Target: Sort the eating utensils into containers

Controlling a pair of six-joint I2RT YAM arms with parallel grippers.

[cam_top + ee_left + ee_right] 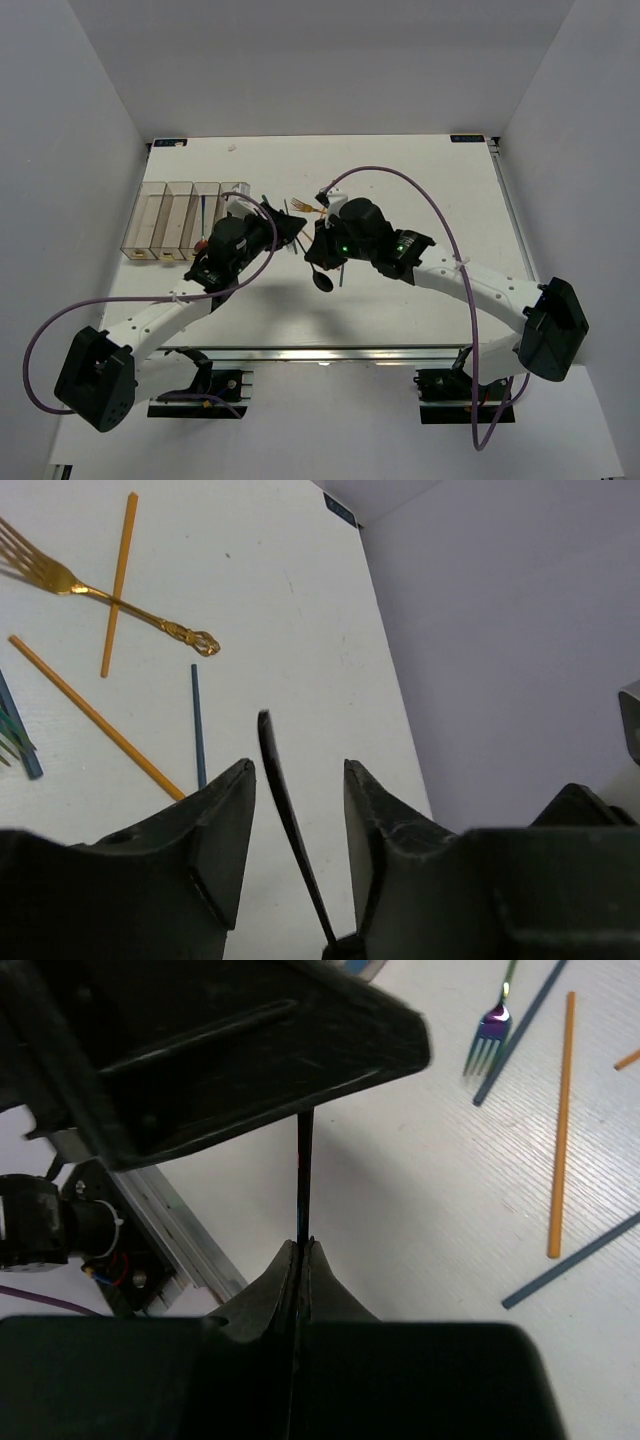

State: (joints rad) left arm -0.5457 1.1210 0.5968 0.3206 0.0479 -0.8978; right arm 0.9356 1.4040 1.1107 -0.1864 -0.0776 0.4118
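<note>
The containers point(168, 215) sit near the table's point(430, 180) left edge. Beside them the left arm bends inward, its gripper point(297, 770) released, with a finger on either side of the black spoon point(285, 810) and gaps showing. The right gripper point(300, 1245), reaching in from the right, is clenched on the spoon's handle. Behind it, bare tabletop runs to the right edge.

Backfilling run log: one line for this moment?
right gripper: shut on black spoon | left gripper: open, fingers flanking its handle | phase: apparent handover
</note>
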